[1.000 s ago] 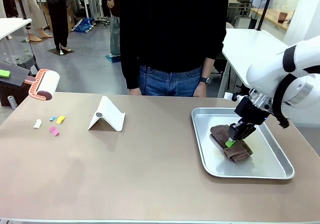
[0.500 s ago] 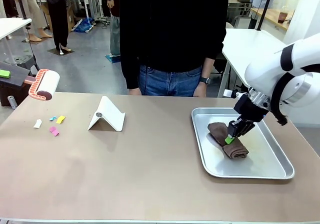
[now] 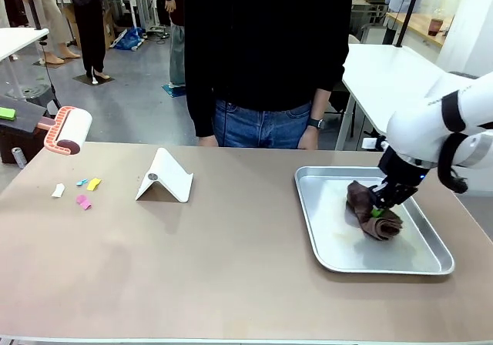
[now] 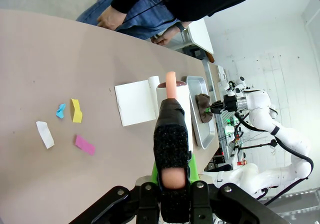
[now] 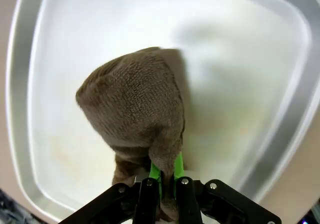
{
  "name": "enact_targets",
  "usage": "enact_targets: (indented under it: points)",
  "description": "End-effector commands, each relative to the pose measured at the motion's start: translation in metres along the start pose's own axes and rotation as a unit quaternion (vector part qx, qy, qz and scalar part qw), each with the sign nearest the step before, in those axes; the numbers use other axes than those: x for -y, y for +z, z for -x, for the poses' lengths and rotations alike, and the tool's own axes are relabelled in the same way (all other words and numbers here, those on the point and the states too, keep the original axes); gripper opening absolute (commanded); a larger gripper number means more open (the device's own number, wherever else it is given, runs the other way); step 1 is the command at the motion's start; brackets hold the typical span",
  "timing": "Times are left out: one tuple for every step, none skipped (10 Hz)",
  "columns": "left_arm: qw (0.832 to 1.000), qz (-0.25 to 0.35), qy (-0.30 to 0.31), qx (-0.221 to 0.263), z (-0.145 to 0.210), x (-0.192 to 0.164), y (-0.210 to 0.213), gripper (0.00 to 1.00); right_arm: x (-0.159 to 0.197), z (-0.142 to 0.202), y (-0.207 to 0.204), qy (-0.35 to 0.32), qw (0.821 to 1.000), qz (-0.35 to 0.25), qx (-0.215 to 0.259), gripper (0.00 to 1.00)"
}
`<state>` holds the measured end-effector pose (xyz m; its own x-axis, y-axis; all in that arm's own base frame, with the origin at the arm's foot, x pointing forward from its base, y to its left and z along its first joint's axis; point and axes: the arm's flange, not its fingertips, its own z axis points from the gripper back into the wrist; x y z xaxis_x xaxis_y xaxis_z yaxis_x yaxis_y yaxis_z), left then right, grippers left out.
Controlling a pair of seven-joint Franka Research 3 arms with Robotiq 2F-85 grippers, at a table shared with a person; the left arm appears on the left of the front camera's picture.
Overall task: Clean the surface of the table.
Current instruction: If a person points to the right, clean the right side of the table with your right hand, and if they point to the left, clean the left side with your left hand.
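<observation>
Beneath both arms lies the table (image 3: 231, 268), rigid, matte, to be wiped, not grasped. The right gripper (image 3: 379, 209) pinches a limp brown cloth (image 5: 132, 99) by a fold, apparently touching the tray (image 3: 339, 245) below; the left gripper (image 4: 172, 186) clamps a lint roller (image 4: 175, 104).

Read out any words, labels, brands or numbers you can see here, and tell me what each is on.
No readable text.
The white folded stand, the coloured paper scraps, the lint roller, the metal tray and the brown cloth show no print.
The person's wristwatch is too small to read.
</observation>
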<state>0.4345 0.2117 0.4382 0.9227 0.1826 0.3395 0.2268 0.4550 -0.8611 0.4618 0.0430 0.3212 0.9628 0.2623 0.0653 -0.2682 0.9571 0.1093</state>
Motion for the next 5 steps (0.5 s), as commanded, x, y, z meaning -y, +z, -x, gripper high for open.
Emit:
enact_targets:
  points:
    - [1.0,0.013,-0.009,0.009,0.0,0.003,0.001,0.0,0.02,0.012,0.008,-0.044,0.998,0.049,0.013,0.11]
    - [1.0,0.013,-0.009,0.009,0.0,0.003,0.001,0.0,0.026,0.013,0.011,-0.055,0.997,0.051,0.016,0.11]
    - [1.0,0.013,-0.009,0.009,0.0,0.003,0.001,0.0,0.028,0.014,0.013,-0.059,0.997,0.046,0.018,0.11]
    - [1.0,0.013,-0.009,0.009,0.0,0.003,0.001,0.0,0.03,0.015,0.016,-0.059,0.998,0.024,0.027,0.11]
    - [1.0,0.013,-0.009,0.009,0.0,0.003,0.001,0.0,0.033,0.016,0.022,-0.059,0.997,-0.015,0.044,0.11]
